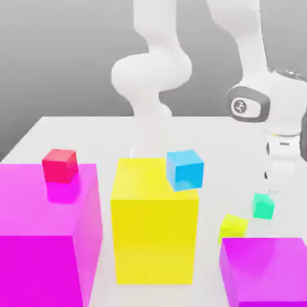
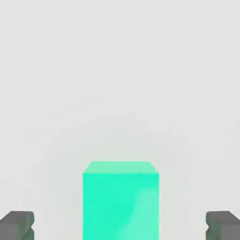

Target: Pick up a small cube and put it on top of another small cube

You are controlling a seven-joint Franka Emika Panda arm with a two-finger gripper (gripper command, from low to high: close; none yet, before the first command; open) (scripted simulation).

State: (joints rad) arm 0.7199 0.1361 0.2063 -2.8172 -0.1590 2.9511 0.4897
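Teal-green cube (image 1: 262,206) on the counter (image 1: 66,135), over to the exterior view's right of the big yellow block (image 1: 153,243), clear of it. Small, flat-faced, looks plain and rigid; probably light, unlikely to dent or break. Faces look smooth, so could slip or twist if pinched off-centre or only near the top edge. Best hold: two opposite upright faces, about mid-height, centred, square on, moderate squeeze; top face left free for a level carry and set-down. Pincer (image 2: 120,226) open, fingers wide apart, one off each side of the cube, nothing clamped; gaps look roughly even, so little sideways fixing needed, likely just lower and close. Nearest neighbour, yellow-green cube (image 1: 233,228), also to the exterior view's right of the yellow block, nearer to it than the teal one; might get nudged if the approach drifts. Purple block (image 1: 267,264), same side of the yellow block. Blue cube (image 1: 184,170) at the yellow block's upper edge, red cube (image 1: 60,166) and magenta block (image 1: 36,198) to its exterior view's left. Which cube is the stacking target, can't tell; a small one needs a gentle, centred release
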